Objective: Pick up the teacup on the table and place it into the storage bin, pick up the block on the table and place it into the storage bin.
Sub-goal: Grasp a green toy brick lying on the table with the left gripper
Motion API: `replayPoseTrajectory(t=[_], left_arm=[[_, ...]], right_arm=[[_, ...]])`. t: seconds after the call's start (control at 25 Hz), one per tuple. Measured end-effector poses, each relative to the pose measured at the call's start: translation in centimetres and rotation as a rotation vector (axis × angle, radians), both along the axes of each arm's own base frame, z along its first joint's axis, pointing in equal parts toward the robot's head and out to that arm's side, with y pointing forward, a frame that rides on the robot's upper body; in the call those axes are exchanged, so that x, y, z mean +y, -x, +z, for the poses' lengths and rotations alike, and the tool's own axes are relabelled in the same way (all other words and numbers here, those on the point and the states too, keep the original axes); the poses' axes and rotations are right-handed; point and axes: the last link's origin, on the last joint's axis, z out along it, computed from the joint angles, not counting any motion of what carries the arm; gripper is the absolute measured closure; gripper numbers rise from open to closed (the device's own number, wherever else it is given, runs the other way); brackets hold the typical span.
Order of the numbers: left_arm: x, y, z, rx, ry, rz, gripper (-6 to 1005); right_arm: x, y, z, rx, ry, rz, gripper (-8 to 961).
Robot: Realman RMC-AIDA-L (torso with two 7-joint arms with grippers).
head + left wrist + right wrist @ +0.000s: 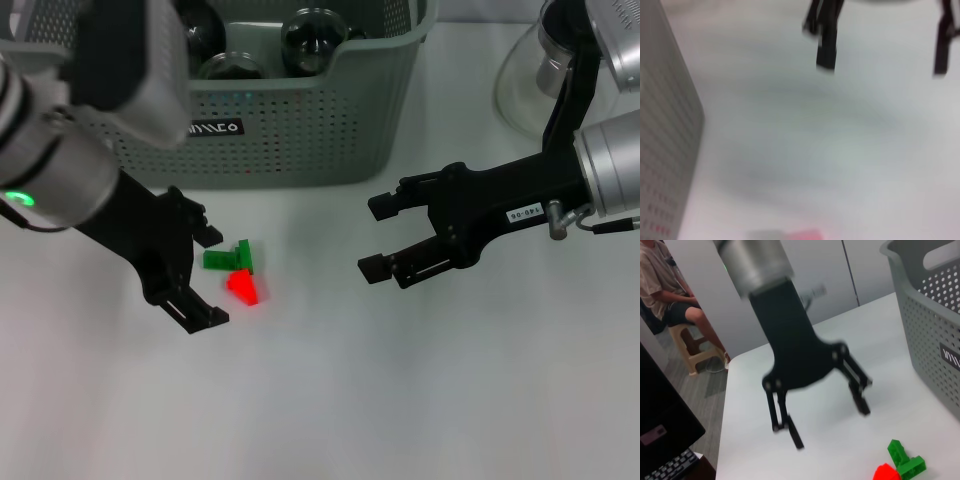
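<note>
Head view: left gripper [203, 275] jaws wide, the block [236, 271] (one green-and-red cluster) just off its fingertips, long axis roughly across the jaw gap. Right gripper [378, 236] also wide, well apart, empty. One storage bin [300, 130] behind, dark round items inside.

Left wrist: block barely visible at frame edge.

Right wrist: left gripper poised beside the block; left arm is nearer.
</note>
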Motion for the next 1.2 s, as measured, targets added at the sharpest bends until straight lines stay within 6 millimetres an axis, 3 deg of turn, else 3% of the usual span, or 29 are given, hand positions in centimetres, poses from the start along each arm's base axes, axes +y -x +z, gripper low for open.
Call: replayPoseTrajectory(t=[0.48,0.84,1.04,1.2], left_arm=[[3.7,2.6,-2.9,0.196,-0.126,0.062,61],[4.1,3.0,-4.4,0.238,-0.093,0.034,65],[4.4,2.9,-5.1,0.247,-0.073,0.031,106],[4.6,2.8,-5.6,0.251,-0.063,0.028,233]], right_arm=[[-0.1,0.0,-0.5,-0.003,0.017,-0.008,13],[-0.1,0.0,-0.5,0.0,0.016,-0.009,12],[0.0,0.2,-0.5,-0.001,0.014,-0.003,12],[0.0,0.2,-0.5,-0.001,0.015,-0.004,12]])
